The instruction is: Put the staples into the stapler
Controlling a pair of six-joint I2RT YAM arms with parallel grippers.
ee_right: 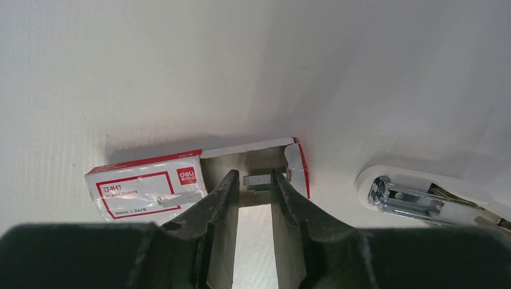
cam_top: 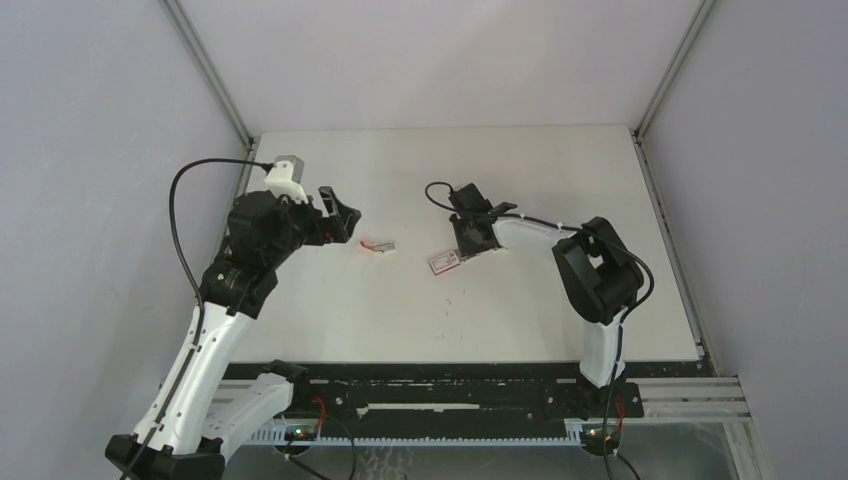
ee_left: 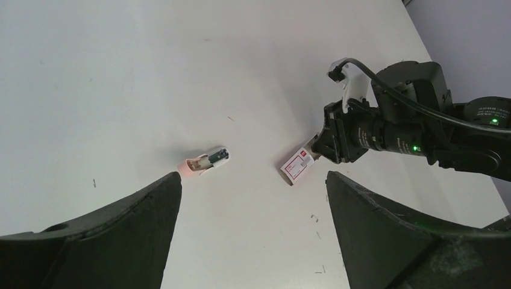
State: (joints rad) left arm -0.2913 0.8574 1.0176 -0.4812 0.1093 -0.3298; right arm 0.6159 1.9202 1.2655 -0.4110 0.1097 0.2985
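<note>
Hanging over the white table (cam_top: pixel 330 330), the left gripper (ee_left: pixel 253 180) stood wide and empty, well apart from the work. The right gripper (ee_right: pixel 255 179), the nearer one, pinched a strip of staples (ee_right: pixel 260 181) narrowly inside the pulled-out tray (ee_right: pixel 241 159) of the staple box (ee_right: pixel 144 186). The open stapler (ee_right: pixel 422 195) lay just beyond the tray's end, rightward in the wrist view, roughly in line with the box.
</note>
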